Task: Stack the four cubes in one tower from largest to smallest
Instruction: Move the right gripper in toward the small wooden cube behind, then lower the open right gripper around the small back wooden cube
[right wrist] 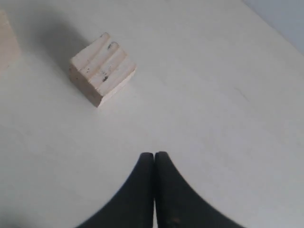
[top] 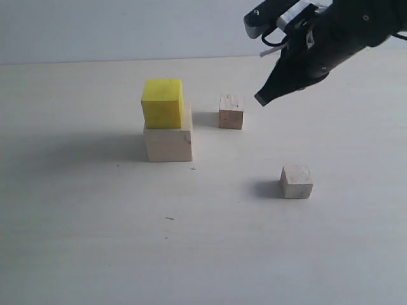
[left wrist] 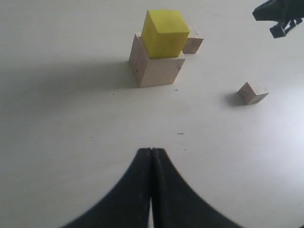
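The yellow cube [top: 163, 103] sits on the large pale wood cube [top: 168, 145], set toward its left edge in the exterior view, a two-block tower on the surface [top: 95, 241]. One small cube [top: 231, 112] stands on the surface just right of the tower; the other small cube [top: 297, 182] lies well apart, nearer the camera and farther right. The right hand [top: 261, 98] hangs above the first small cube's right side, fingers pressed together, empty. The left hand [left wrist: 151, 152], fingers also together and empty, faces the tower from a distance.
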Controlling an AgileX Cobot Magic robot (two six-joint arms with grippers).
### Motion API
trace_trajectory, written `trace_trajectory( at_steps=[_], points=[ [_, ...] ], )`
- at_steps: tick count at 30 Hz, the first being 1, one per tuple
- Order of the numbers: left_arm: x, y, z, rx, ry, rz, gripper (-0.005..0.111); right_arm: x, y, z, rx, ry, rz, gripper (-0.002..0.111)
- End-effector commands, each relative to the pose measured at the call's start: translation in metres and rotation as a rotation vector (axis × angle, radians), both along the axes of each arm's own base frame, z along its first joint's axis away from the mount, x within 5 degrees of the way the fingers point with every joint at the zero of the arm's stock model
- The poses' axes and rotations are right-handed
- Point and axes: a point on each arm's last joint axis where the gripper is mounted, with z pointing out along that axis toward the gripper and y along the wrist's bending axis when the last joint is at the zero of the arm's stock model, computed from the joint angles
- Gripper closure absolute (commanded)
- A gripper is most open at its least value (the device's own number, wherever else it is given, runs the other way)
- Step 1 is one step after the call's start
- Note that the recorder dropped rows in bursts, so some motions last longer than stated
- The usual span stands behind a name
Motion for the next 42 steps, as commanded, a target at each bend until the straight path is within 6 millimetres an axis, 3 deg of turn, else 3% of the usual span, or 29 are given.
trace_trajectory(
  at_steps=[1, 4, 8, 11, 18, 22, 27, 29, 37, 42],
  points=[
    [0.003, -0.003, -0.004, 0.007, 0.032, -0.004, 0.105, 0.025, -0.012, 0.008, -0.030, 0.039, -0.063, 0.108],
    [0.005, -0.005, -0.004, 0.013, 0.041, -0.004, 0.105, 0.039, -0.020, 0.009, 0.034, 0.108, -0.158, 0.108],
    [0.008, -0.007, -0.006, 0.025, 0.054, -0.003, 0.105, 0.057, -0.026, 0.011, 0.267, 0.238, -0.314, 0.108],
    [0.011, -0.009, -0.007, 0.034, 0.063, -0.003, 0.105, 0.066, -0.019, 0.008, 0.330, 0.342, -0.334, 0.108],
    [0.020, -0.015, -0.010, 0.059, 0.090, -0.003, 0.105, 0.092, 0.008, 0.003, 0.387, 0.353, -0.379, 0.105],
    [0.023, -0.017, -0.012, 0.069, 0.100, -0.003, 0.105, 0.105, 0.022, 0.004, 0.425, 0.336, -0.412, 0.088],
    [0.027, -0.020, -0.012, 0.067, 0.097, -0.004, 0.105, 0.117, 0.031, -0.005, 0.433, 0.380, -0.461, 0.049],
    [0.028, -0.020, -0.012, 0.067, 0.096, -0.005, 0.105, 0.120, 0.033, -0.014, 0.432, 0.418, -0.491, 0.040],
    [0.028, -0.021, -0.012, 0.069, 0.096, -0.006, 0.105, 0.133, 0.042, -0.040, 0.472, 0.530, -0.619, 0.038],
    [0.028, -0.021, -0.012, 0.072, 0.096, -0.008, 0.105, 0.138, 0.044, -0.041, 0.473, 0.547, -0.655, 0.038]
  ],
)
